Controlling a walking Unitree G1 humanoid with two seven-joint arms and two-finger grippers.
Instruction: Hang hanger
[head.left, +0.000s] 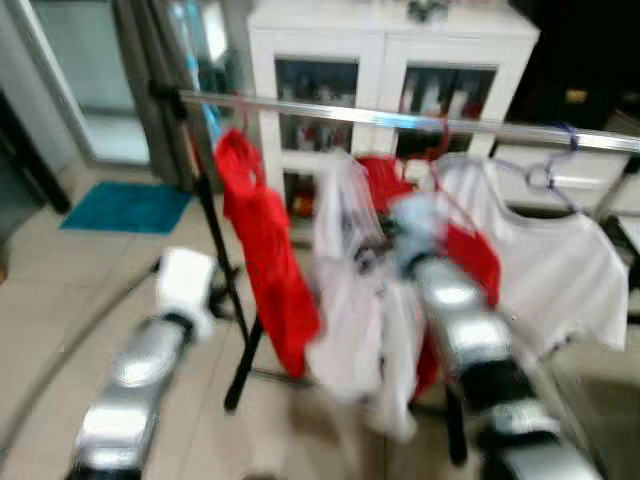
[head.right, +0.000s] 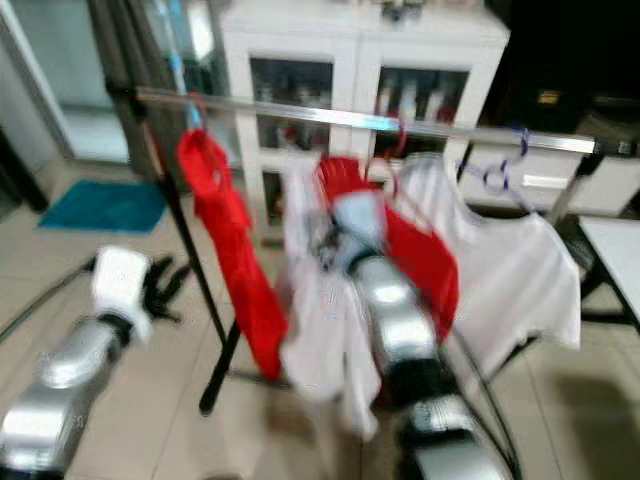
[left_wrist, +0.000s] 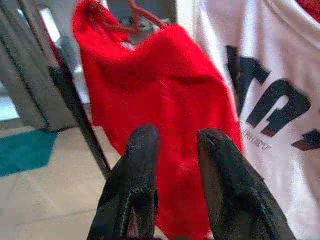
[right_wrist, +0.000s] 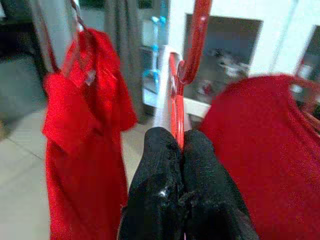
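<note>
Under the rail (head.left: 400, 118), right tool (right_wrist: 177, 145) clamped on red hanger (right_wrist: 192, 45), left tool (left_wrist: 177, 145) parted, white shirt lettering (left_wrist: 272, 107) unreadable.

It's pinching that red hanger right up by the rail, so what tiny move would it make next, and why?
Probably a small lift of the right gripper so the hook clears the rail, then a lowering onto it. The fingers are shut on the red hanger, which carries a white shirt, and the hook looks close to the rail but not clearly over it. The left gripper hangs open.
</note>
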